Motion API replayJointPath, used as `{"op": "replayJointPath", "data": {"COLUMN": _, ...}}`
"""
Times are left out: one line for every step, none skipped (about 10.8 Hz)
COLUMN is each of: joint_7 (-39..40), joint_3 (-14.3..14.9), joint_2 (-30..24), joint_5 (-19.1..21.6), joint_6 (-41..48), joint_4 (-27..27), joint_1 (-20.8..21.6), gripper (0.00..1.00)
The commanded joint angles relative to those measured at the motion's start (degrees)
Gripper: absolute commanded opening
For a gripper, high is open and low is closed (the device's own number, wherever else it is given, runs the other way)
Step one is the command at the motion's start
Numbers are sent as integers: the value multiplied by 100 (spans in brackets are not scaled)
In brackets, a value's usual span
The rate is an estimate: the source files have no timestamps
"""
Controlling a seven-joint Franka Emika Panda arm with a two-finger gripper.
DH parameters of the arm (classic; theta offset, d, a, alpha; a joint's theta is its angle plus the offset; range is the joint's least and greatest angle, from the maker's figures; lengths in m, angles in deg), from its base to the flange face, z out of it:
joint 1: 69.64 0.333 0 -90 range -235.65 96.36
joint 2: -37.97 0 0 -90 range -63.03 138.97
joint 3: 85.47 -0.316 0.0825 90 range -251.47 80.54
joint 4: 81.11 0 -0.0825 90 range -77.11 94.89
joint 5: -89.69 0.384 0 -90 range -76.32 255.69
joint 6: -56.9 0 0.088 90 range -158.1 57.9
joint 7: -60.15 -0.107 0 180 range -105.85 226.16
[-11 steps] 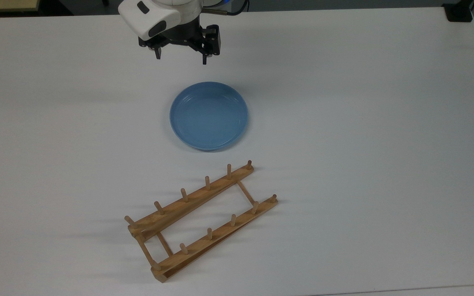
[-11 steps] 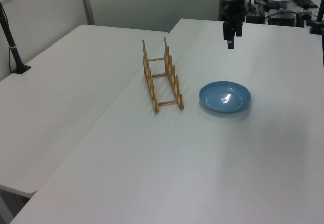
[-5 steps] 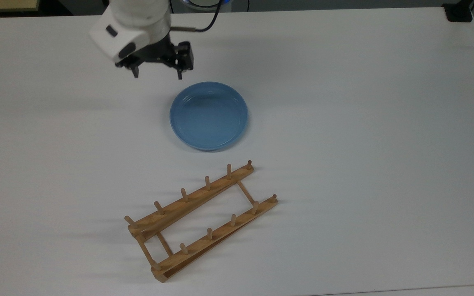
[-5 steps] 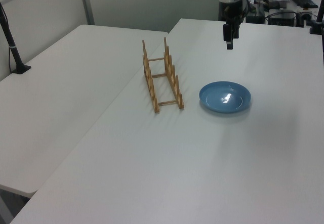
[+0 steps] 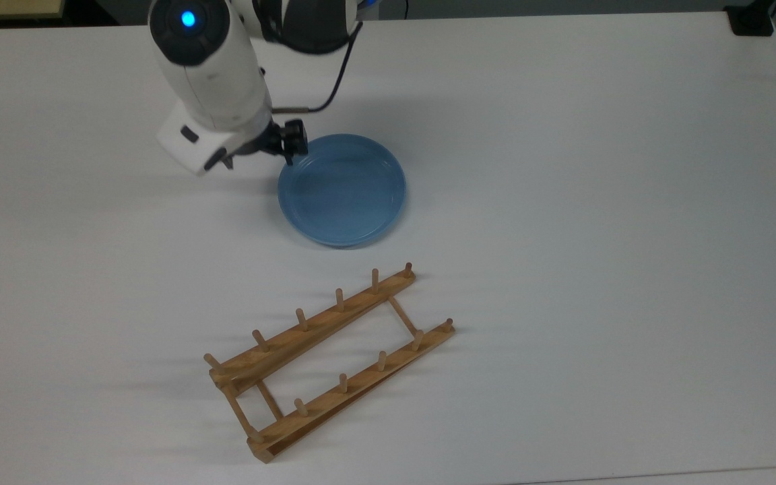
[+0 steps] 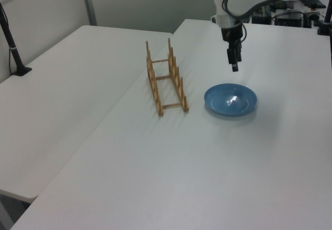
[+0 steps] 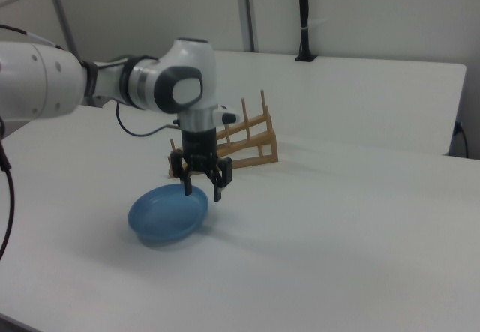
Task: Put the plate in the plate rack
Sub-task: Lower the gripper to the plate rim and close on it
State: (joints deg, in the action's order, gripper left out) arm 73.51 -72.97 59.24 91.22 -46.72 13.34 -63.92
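Tool (image 7: 202, 186) spread apart, empty, hovering at plate (image 5: 342, 189) rim. Plate flat on bench (image 5: 597, 202), well apart from plate rack (image 5: 331, 360). You've grasp, lift, slotting all left.

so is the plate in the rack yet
No, the plate lies flat on the table, apart from the rack, which holds nothing.

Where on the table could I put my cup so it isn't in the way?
The table is bare on the top view's right, past the plate and plate rack, and on that view's lower left. It is busy where the gripper hangs over the plate's rim.
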Motion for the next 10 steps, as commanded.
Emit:
{"op": "replayJointPath", "data": {"joint_7": 141, "joint_3": 42, "joint_2": 236, "joint_5": 128, "joint_6": -745, "joint_4": 223, "joint_1": 87, "gripper": 77}}
{"op": "replayJointPath", "data": {"joint_7": 133, "joint_3": 34, "joint_2": 333, "joint_5": 128, "joint_6": -799, "joint_4": 223, "joint_1": 139, "gripper": 70}}
{"op": "replayJointPath", "data": {"joint_7": 132, "joint_3": 33, "joint_2": 369, "joint_5": 128, "joint_6": -800, "joint_4": 223, "joint_1": 200, "gripper": 66}}
{"op": "replayJointPath", "data": {"joint_7": 132, "joint_3": 33, "joint_2": 430, "joint_5": 128, "joint_6": -809, "joint_4": 223, "joint_1": 210, "gripper": 64}}
{"op": "replayJointPath", "data": {"joint_7": 106, "joint_3": 33, "joint_2": 526, "joint_5": 128, "joint_6": -904, "joint_4": 223, "joint_1": 253, "gripper": 60}}
{"op": "replayJointPath", "data": {"joint_7": 80, "joint_3": 25, "joint_2": 597, "joint_5": 128, "joint_6": -1036, "joint_4": 232, "joint_1": 280, "gripper": 57}}
{"op": "replayJointPath", "data": {"joint_7": 80, "joint_3": 25, "joint_2": 641, "joint_5": 128, "joint_6": -1072, "joint_4": 223, "joint_1": 315, "gripper": 54}}
{"op": "replayJointPath", "data": {"joint_7": 80, "joint_3": 25, "joint_2": 659, "joint_5": 128, "joint_6": -1072, "joint_4": 223, "joint_1": 315, "gripper": 51}}
{"op": "replayJointPath", "data": {"joint_7": 80, "joint_3": 25, "joint_2": 659, "joint_5": 128, "joint_6": -1081, "joint_4": 223, "joint_1": 315, "gripper": 46}}
{"op": "replayJointPath", "data": {"joint_7": 88, "joint_3": 25, "joint_2": 659, "joint_5": 119, "joint_6": -1072, "joint_4": 223, "joint_1": 315, "gripper": 36}}
